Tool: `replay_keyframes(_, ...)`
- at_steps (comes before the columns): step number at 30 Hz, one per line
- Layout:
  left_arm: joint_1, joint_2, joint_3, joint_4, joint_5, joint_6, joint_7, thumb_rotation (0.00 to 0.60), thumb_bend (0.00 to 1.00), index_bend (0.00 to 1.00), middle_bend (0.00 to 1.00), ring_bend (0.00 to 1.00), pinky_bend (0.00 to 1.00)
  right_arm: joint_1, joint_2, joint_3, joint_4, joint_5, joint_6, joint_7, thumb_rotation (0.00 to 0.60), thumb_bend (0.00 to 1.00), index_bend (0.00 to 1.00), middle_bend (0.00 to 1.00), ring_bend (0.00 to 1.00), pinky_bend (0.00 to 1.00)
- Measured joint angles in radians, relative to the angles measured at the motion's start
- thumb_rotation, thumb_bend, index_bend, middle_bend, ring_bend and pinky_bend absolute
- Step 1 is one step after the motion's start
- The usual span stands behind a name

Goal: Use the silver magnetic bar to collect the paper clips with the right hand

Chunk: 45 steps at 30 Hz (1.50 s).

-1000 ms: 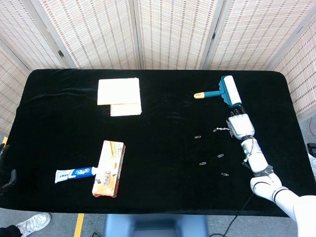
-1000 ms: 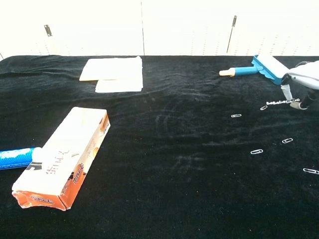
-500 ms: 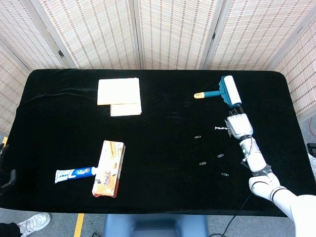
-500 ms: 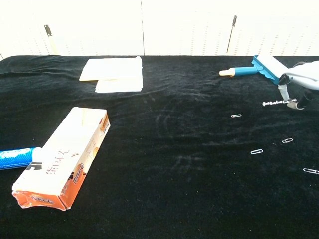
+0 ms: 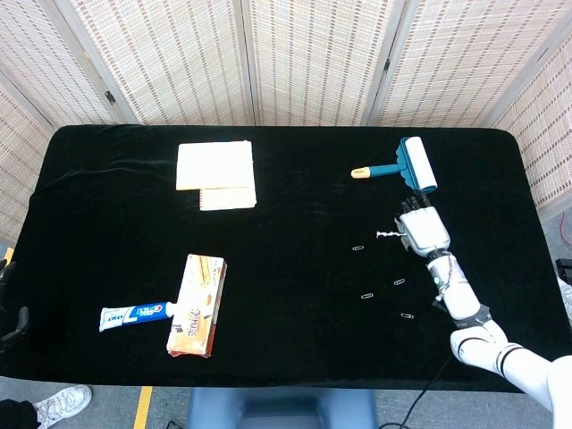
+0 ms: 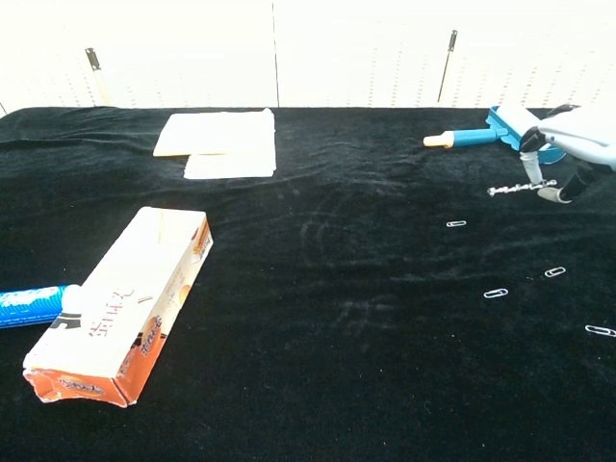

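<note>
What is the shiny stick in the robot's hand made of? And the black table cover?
The silver magnetic bar, held by the right hand, looks like metal: thin, silvery and glinting. The table cover looks like soft black cloth, maybe velvet: matte, with wrinkles and brushed streaks.

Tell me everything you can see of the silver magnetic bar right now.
The silver magnetic bar is thin, metallic and roughly level, lifted above the black cloth. The right hand pinches its right end; its free end points left. Its outline looks lumpy, as if clips cling to it, though that is too small to confirm.
</note>
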Motion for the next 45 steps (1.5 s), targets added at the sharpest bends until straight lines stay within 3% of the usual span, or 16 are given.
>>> replay_keyframes(11, 0.012, 0.008, -0.002, 0.004, 0.004, 0.018, -0.029, 0.600, 0.57, 0.00, 0.08, 0.09, 0.06, -0.006, 0.005, -0.021, -0.099, 0.021, 0.019, -0.131, 0.600, 0.47, 1.00, 0.28, 0.16, 0.00)
replay_keyframes(33, 0.021, 0.018, -0.005, 0.015, 0.006, 0.026, -0.067, 0.600, 0.57, 0.00, 0.08, 0.09, 0.06, 0.056, -0.082, -0.011, -0.007, 0.052, -0.048, -0.119, 0.600, 0.47, 1.00, 0.28, 0.16, 0.00)
replay_keyframes(45, 0.018, 0.009, -0.002, 0.010, 0.008, 0.021, -0.037, 0.600, 0.57, 0.00, 0.08, 0.09, 0.06, -0.013, 0.046, -0.018, -0.148, 0.022, 0.055, -0.045, 0.600, 0.47, 1.00, 0.28, 0.16, 0.00)
